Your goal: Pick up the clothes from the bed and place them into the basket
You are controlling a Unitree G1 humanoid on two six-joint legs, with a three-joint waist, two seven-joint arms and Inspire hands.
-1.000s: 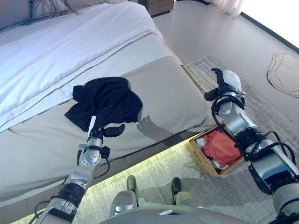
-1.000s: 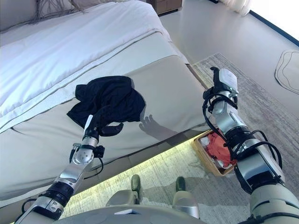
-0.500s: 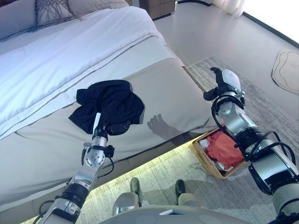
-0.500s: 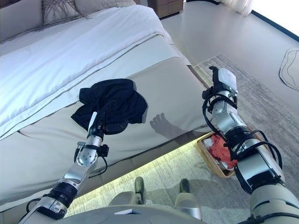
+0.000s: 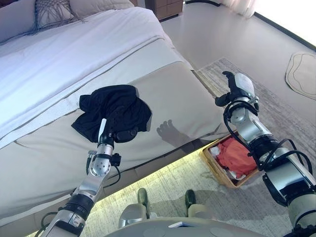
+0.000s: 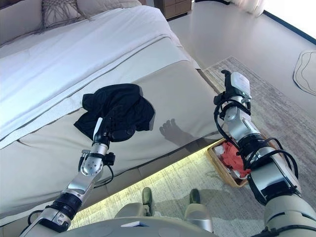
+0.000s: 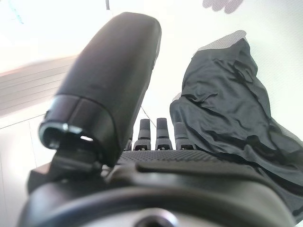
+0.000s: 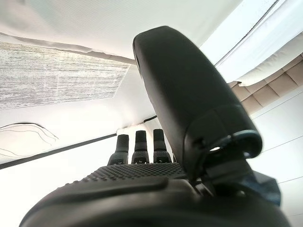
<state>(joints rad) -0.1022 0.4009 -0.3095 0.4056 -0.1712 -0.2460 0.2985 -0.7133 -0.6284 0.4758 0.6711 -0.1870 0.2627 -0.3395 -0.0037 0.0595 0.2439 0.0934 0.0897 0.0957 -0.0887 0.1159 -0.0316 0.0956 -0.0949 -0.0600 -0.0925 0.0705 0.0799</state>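
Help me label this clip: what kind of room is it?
Most likely a bedroom: a made bed with a pillow, a floor rug, and a laundry basket beside the bed.

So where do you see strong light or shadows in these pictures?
Left eye view: a hand-shaped shadow falls on the bed beside the black clothes, and a yellow-green glow runs under the bed's edge. Left wrist view: the bedding is washed out to white.

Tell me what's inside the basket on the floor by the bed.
The basket holds a crumpled red garment with a bit of white cloth at its near edge. The right arm covers part of it, and anything under the red garment is hidden.
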